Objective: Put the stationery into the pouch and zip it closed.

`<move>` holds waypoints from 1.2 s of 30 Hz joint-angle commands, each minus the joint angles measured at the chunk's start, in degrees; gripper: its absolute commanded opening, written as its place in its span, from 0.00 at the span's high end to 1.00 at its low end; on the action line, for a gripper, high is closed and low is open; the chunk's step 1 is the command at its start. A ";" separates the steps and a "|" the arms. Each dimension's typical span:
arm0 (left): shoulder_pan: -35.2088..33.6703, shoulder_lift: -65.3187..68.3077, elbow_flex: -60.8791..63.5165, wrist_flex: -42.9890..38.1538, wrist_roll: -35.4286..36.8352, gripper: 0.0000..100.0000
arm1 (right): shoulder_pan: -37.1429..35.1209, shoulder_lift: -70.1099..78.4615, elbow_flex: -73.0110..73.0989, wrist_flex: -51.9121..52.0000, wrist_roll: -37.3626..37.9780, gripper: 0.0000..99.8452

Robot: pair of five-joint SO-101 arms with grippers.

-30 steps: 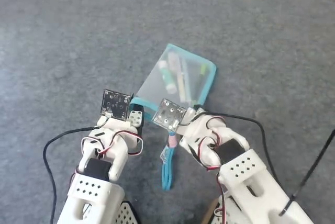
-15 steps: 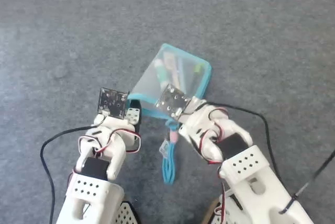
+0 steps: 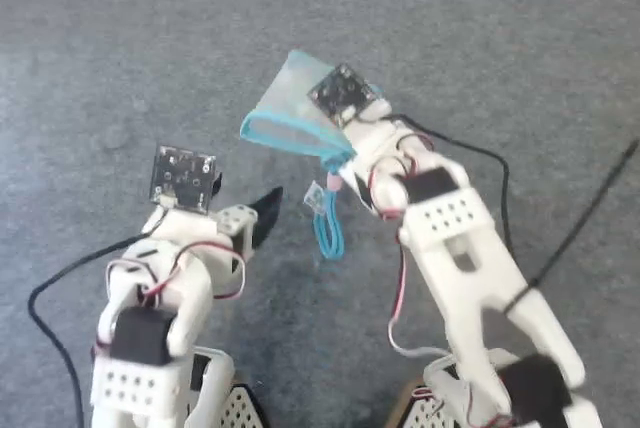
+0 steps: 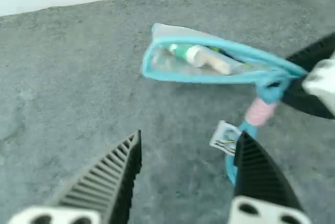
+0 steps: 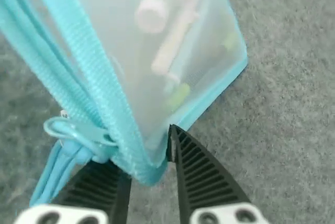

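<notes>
We see R gripper [image 5: 152,158] clamped on a corner of the translucent blue-edged zip pouch [image 5: 172,51], stationery [image 4: 201,56] inside. L gripper [image 4: 190,135] fingers apart, pouch ahead of it, not touching.

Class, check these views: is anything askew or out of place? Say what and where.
The translucent turquoise-trimmed pouch is tipped up on edge, not flat on the grey carpet, pinched at one corner by the right gripper; its turquoise cord trails loose.

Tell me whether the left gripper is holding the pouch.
No, the left gripper stands open and empty, well short of the pouch.
</notes>
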 commanded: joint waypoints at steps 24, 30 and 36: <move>10.46 -15.65 19.74 -14.77 -7.21 0.73 | -10.77 -22.11 0.97 17.89 -4.92 0.99; 10.46 -15.65 19.82 -14.77 -7.12 0.73 | -11.74 -26.07 3.43 17.89 -4.04 0.99; 11.87 -15.65 19.82 -14.86 -7.03 0.74 | -17.10 -26.24 4.92 17.89 -3.69 0.99</move>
